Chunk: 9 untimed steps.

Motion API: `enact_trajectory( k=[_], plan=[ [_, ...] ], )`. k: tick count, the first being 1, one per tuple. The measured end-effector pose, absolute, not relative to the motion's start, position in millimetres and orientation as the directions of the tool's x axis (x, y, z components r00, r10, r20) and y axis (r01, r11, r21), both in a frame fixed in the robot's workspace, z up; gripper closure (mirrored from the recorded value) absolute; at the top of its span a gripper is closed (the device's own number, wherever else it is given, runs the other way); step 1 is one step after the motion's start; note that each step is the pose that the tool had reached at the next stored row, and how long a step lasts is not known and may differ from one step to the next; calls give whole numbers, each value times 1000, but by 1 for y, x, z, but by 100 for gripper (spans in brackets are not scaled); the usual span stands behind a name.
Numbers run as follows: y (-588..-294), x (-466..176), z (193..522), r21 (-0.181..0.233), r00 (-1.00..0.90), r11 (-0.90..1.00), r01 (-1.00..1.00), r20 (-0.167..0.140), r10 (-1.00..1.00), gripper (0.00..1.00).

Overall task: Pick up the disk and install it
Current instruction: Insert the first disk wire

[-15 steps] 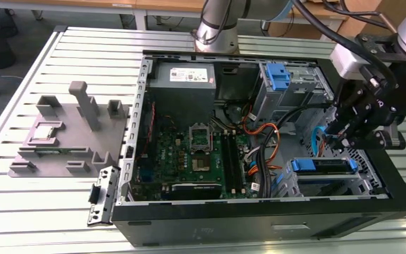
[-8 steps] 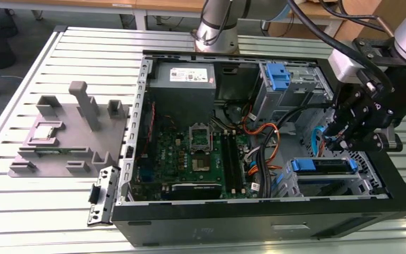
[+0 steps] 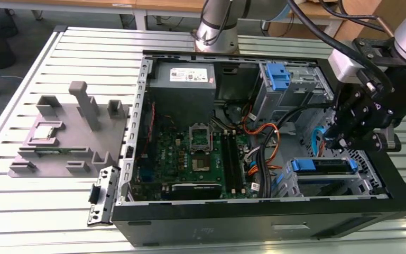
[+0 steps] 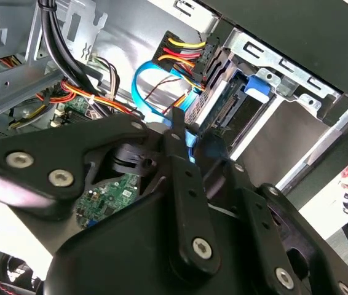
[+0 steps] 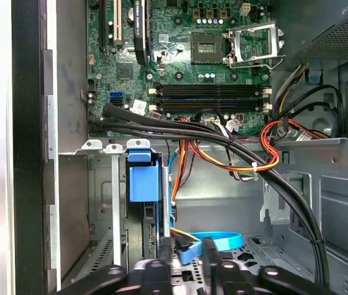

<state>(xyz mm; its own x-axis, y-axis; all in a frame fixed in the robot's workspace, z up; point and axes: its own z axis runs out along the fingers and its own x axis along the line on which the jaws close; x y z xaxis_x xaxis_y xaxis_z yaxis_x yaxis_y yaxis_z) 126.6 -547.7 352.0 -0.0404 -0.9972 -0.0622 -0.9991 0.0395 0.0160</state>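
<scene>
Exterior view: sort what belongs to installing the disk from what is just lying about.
Job: disk in its blue carrier, seated in the computer case; pincer close by it.
Lying about: grey fixture block; silver chip on it; silver bracket.

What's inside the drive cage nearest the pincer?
The disk sits in a slot of the drive cage, with its blue carrier end showing. The cage's metal walls cover the rest of it, so its label cannot be seen.
</scene>
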Motion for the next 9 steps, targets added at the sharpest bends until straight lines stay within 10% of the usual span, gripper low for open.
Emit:
enact_trajectory(
  k=[9],
  plan=[
    [-548,127,352,16,-40,39,-999,-62,-997,84]
  ],
)
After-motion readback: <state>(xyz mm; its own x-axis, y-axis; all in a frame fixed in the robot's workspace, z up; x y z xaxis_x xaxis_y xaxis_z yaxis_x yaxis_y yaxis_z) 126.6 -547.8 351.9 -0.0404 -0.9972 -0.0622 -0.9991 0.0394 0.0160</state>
